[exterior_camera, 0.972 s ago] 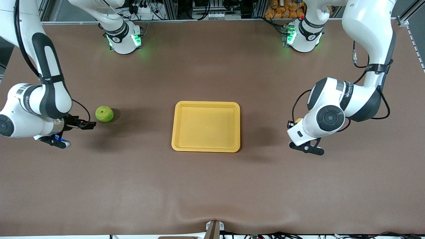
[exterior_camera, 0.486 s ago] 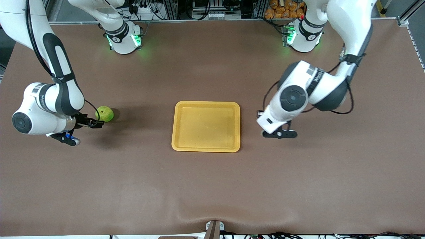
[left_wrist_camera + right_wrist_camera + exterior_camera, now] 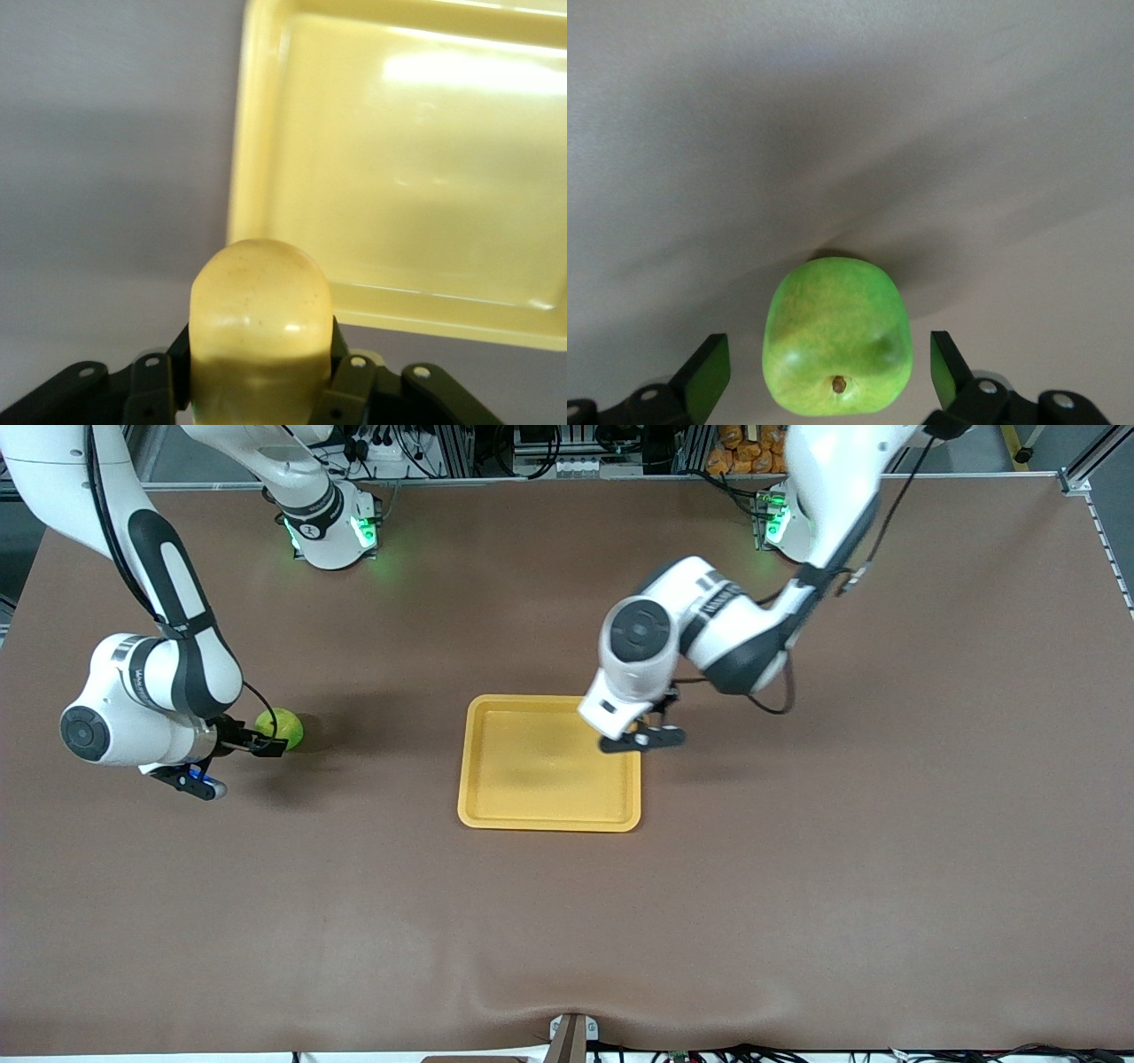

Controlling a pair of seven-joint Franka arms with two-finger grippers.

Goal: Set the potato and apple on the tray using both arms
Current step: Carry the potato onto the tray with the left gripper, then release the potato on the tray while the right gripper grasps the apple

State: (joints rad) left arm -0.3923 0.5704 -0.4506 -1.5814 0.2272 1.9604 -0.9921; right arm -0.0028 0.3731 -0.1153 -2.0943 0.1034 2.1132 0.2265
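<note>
The yellow-orange tray [image 3: 532, 779] lies at the table's middle. My left gripper [image 3: 640, 731] is shut on the potato [image 3: 261, 328] and holds it over the tray's edge at the left arm's end. The hand hides the potato in the front view. The tray's rim [image 3: 239, 168] shows past the potato in the left wrist view, and my left gripper [image 3: 261, 394] clamps the potato on both sides. The green apple [image 3: 282, 728] rests on the table toward the right arm's end. My right gripper [image 3: 259, 744] is open, with its fingers [image 3: 709, 376] either side of the apple [image 3: 837, 336] and gaps between.
The arms' bases [image 3: 328, 527] [image 3: 802, 522] with green lights stand at the table's edge farthest from the camera. A pile of orange items [image 3: 753, 447] lies off the table past them. A small bracket [image 3: 571, 1036] sits at the table's nearest edge.
My left arm has swung from the left arm's end of the table to over the tray's edge, carrying the potato. My right gripper has moved up to the apple, fingers now flanking it.
</note>
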